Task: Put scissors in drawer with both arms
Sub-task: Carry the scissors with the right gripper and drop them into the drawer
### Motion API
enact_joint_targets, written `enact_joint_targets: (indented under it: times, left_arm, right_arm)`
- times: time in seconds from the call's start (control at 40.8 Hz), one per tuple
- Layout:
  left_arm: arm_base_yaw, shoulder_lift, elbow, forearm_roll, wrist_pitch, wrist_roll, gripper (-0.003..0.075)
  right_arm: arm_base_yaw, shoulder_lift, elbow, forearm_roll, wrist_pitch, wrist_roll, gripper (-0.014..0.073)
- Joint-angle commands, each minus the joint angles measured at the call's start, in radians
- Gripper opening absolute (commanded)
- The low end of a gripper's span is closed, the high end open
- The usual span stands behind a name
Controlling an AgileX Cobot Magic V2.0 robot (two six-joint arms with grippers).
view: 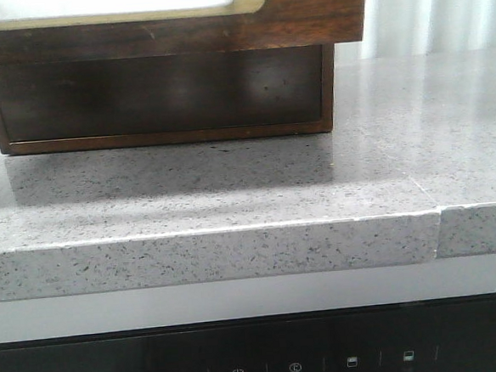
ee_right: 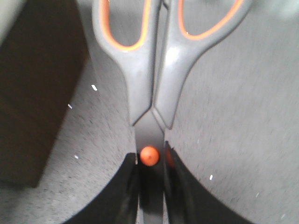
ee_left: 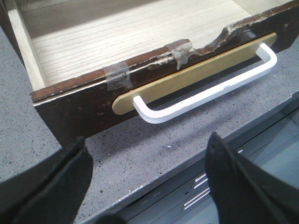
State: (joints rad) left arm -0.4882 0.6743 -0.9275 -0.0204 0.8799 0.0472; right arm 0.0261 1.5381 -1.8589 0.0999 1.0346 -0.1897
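Observation:
The drawer (ee_left: 79, 107) stands pulled open and its pale wooden inside shows empty. Its dark brown front carries a white handle (ee_left: 205, 93) on a tan plate. In the front view the drawer front (view: 304, 16) fills the upper edge, and neither gripper shows there. My left gripper (ee_left: 147, 140) is open and empty, just in front of the handle over the counter's edge. My right gripper (ee_right: 150, 156) is shut on the blades of the scissors (ee_right: 140, 84), by their orange pivot. The grey, orange-lined handles point away from it over the grey counter.
The grey speckled counter (view: 231, 187) bears the dark wooden cabinet (view: 157, 99). A black appliance panel (view: 260, 364) lies below the counter's front edge. A dark brown wooden side (ee_right: 32, 93) stands close beside the scissors in the right wrist view.

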Motion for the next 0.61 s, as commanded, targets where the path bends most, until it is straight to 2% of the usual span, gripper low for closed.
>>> enact_joint_targets:
  times: [0.0,0.196,0.49,0.588]
  left_arm:
    - [-0.004,0.002,-0.035,-0.010,-0.073,-0.008,0.0490]
    - [-0.004,0.002,-0.035,-0.010,-0.073,-0.008,0.0490]
    - [-0.004,0.002,-0.035,-0.010,-0.073,-0.008,0.0490]
    - [-0.004,0.002,-0.035,-0.010,-0.073,-0.008,0.0490]
  right_arm:
    - [0.036,-0.102,-0.029,0.010,-0.093,-0.054,0.0010]
    - [0.159,-0.175,-0.029,0.033,-0.144,-0.150,0.0010]
    - [0.416,-0.158,-0.028,0.169,-0.165,-0.473,0.0010]
    - [0.479,-0.127,-0.028,0.194,-0.164,-0.537,0.0010]
